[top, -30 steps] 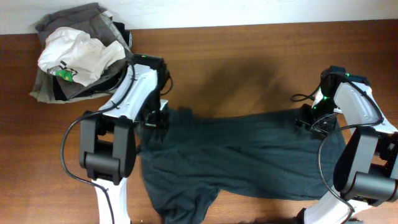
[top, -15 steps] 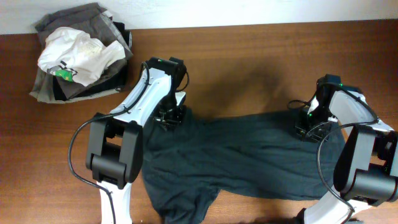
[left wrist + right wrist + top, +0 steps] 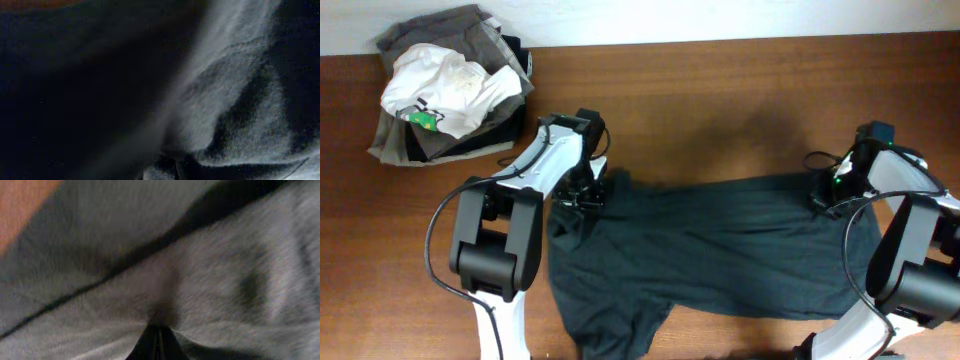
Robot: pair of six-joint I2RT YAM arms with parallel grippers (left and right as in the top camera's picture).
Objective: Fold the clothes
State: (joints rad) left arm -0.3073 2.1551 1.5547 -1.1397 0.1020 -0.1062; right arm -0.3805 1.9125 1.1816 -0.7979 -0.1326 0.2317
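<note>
The very dark teal-black T-shirt (image 3: 720, 250) lies spread across the wooden table, its top edge running between the two arms. My left gripper (image 3: 583, 197) is down on the shirt's upper left corner. My right gripper (image 3: 826, 200) is down on its upper right corner. In the left wrist view, bunched dark fabric (image 3: 235, 90) fills the frame and gathers at the fingertips (image 3: 172, 167). In the right wrist view, grey-looking fabric (image 3: 200, 270) puckers into the closed dark fingertips (image 3: 159, 342). Only the right gripper is shut on the shirt; the left is still partly open.
A pile at the back left corner holds a white garment with a green mark (image 3: 445, 85) on top of grey folded garments (image 3: 430, 35). Bare brown table (image 3: 720, 100) lies behind the shirt. A white wall runs along the far edge.
The left gripper moved right, then back left and slightly toward the front. The right gripper shifted right. The shirt's top edge lies about as before between them.
</note>
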